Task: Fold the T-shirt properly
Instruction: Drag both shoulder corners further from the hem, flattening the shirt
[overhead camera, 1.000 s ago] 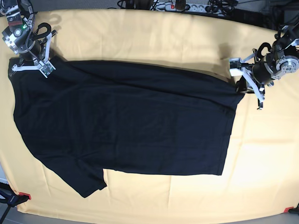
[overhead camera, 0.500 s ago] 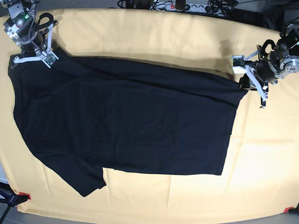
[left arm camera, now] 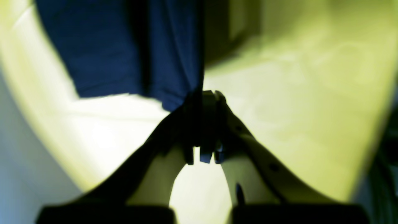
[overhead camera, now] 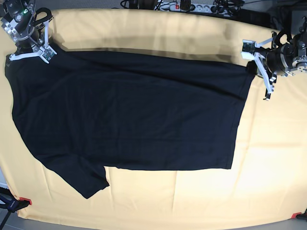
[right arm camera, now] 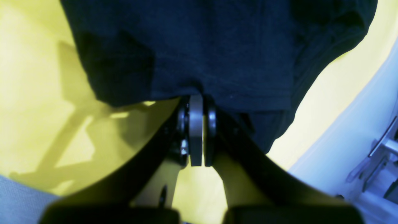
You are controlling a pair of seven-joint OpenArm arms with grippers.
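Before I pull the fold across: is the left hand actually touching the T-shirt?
Touching. In the left wrist view the left hand is shut on the T-shirt, its corner running down into the closed fingertips.

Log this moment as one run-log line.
phase: spreading shirt | left tool: shut on T-shirt corner | right tool: shut on T-shirt edge | shirt: folded in half lengthwise, far edge held up off yellow tablecloth

A pale yellow tablecloth [overhead camera: 158, 33] covers the tabletop, a white power strip [overhead camera: 184, 6] with cables lies beyond its far edge, and red clamps [overhead camera: 25, 200] secure both near corners.
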